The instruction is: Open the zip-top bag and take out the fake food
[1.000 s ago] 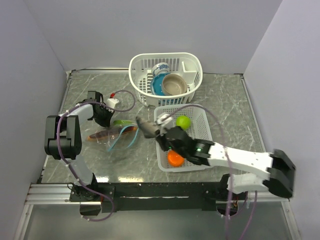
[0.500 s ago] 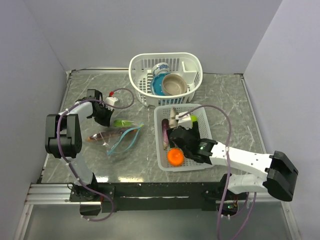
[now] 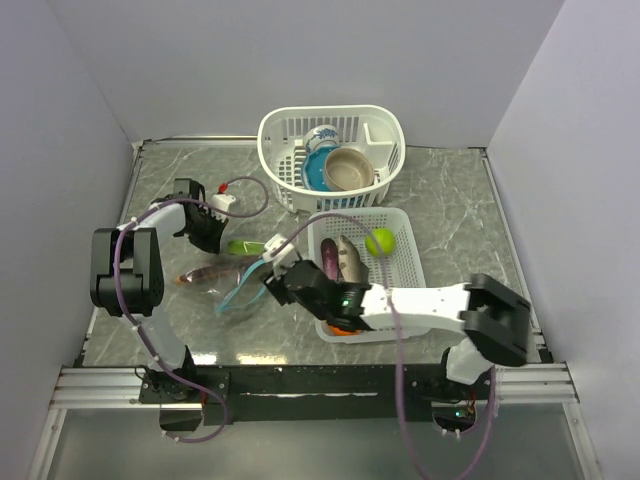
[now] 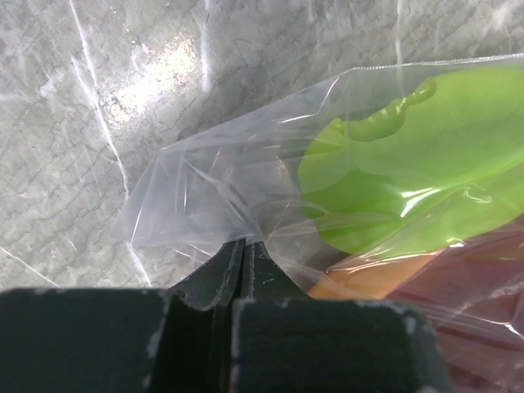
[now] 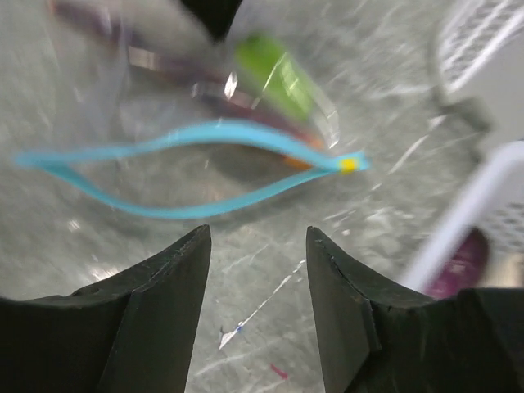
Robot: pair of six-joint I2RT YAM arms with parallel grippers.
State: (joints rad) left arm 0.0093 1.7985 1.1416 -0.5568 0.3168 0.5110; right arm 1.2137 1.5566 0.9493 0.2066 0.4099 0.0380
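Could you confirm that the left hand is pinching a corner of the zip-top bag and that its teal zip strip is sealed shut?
Not quite: the teal zip strip is not sealed. The right wrist view shows its two sides parted into an open loop. The rest holds: the left hand is pinching a corner of the zip-top bag.

Zip-top bag point(image 3: 232, 278) left of tray point(image 3: 408, 268)

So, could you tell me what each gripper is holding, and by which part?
Left gripper: the clear crinkly plastic zip-top bag, pinched at its film edge opposite the teal zip strip. Right gripper: open, nothing held.
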